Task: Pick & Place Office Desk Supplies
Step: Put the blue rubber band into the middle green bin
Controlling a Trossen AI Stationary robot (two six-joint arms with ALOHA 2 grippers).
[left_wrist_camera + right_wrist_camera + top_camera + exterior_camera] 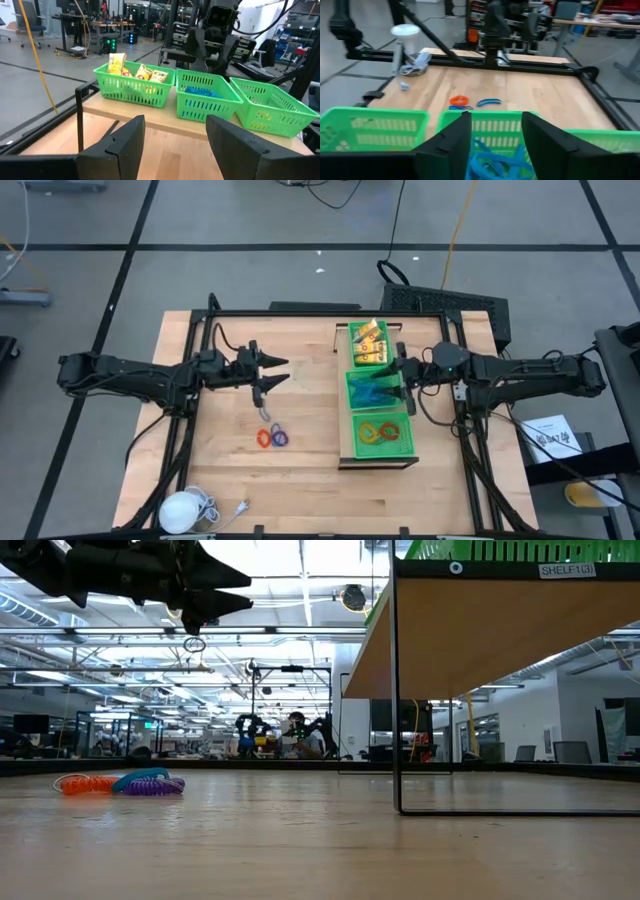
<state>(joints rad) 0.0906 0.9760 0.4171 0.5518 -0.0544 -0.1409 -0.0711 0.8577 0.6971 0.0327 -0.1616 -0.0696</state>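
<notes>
My right gripper (399, 371) hangs over the middle tray (352, 395) of three green trays on a raised shelf (345, 463) at the right of the table (300, 480). Its fingers (447, 147) stand apart with nothing between them. Below them the blue clips (492, 160) lie in that tray. The far tray (132, 87) holds the yellow packets (368, 344), and the near tray (410, 442) holds orange-red and yellow rings (380, 432).

My left gripper (278, 373) hovers above the table to the left of the shelf, pointing toward it. Its fingers (127, 142) are spread and empty.

On the bare wood near the table's middle, on the near side of my left gripper, lie loose rings (272, 437): orange, purple and blue, close together. A white round object (182, 510) with a cord sits at the near left corner.
</notes>
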